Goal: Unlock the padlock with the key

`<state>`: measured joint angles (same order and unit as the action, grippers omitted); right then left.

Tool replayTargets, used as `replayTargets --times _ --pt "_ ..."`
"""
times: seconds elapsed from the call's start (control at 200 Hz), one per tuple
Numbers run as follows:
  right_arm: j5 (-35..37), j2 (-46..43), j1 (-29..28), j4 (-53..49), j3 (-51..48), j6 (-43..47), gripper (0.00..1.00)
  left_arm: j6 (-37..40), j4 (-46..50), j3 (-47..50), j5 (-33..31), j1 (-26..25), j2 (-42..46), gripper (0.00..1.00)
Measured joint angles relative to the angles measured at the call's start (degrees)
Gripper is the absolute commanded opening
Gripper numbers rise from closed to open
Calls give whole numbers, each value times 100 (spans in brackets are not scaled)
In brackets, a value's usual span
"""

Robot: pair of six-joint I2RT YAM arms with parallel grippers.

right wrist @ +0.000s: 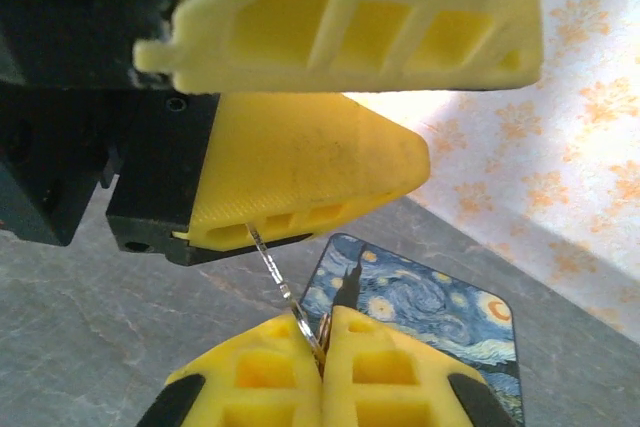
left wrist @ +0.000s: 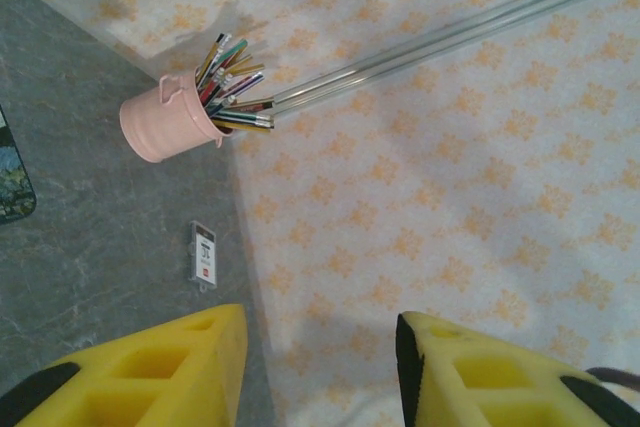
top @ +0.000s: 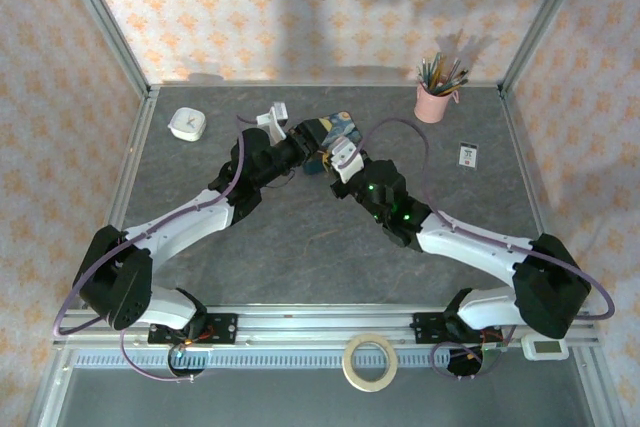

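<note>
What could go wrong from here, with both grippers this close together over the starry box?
1. The right gripper pinches the thin metal strip only at its fingertips; it may slip or twist out.
2. The strip's top end seems to meet a finger of the left gripper, whose jaws stand open on nothing; moving either arm could bend it.
3. Both grippers crowd together above the blue starry-night box and might collide.

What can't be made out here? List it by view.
Top view: padlock and key, covered where left tool and right tool meet.
Right wrist: thin metal piece pinched in the right tool; key or shackle, too thin to tell.
Left wrist: small tag's print, too small.
</note>
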<state>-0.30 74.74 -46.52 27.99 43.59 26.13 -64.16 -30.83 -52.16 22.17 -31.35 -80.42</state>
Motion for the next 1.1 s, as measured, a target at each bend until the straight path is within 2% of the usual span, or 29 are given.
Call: replayTargets --times 0.11,0.35,0.455,0.55,0.821,1.101 --pt "149 0 -31 164 -57 52 0 -79 -11 2 -15 0 0 42" --pt "352 -13 -42 361 -173 72 0 -166 9 17 -55 2 0 57" --pt "476 -116 -4 505 -203 72 0 -160 118 98 -149 31 2 59" --pt "511 -173 -4 612 -203 72 0 -160 173 214 -214 59 2 59" --pt "505 -46 -4 761 -203 85 0 -291 140 243 -157 70 -61 44" --pt "507 184 -2 905 -190 120 0 -354 151 243 -168 72 -61 46"
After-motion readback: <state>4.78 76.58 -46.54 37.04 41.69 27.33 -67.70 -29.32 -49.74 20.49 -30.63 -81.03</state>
